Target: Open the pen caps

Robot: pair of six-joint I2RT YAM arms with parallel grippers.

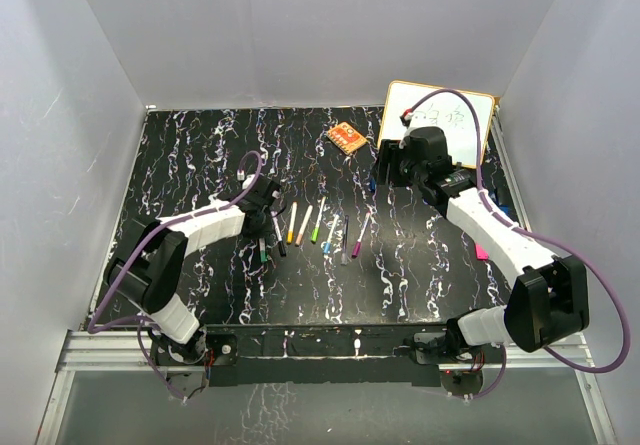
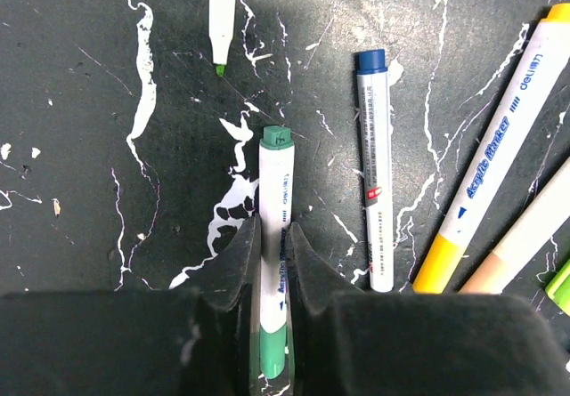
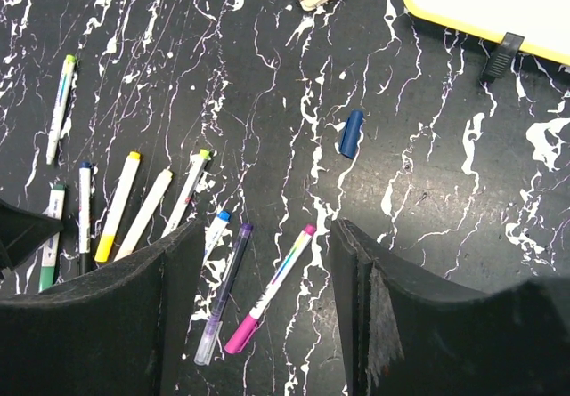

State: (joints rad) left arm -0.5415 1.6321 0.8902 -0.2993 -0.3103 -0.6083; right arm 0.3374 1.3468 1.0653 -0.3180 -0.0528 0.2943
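Black marbled table point(image 1: 200, 145) bearing a whiteboard point(image 1: 415, 100) at the upper right of the overhead view, with an orange spiral-bound notebook point(image 1: 347, 138) just left of it. No tray or box is seen; the markers point(image 1: 315, 225) lie loose in a row at centre. The left gripper point(image 2: 272, 236) is closed narrowly on the barrel of a green marker point(image 2: 276, 182), whose green cap point(image 2: 272, 351), apparently the lower end, sticks out clear of the fingers. The right gripper point(image 3: 267, 227) hangs wide apart above the row, holding nothing. The step probably calls for a firm barrel hold while the free jaws pinch only the cap and pull straight along the axis. One blue cap point(image 3: 351, 134) lies detached at upper centre of the right wrist view.
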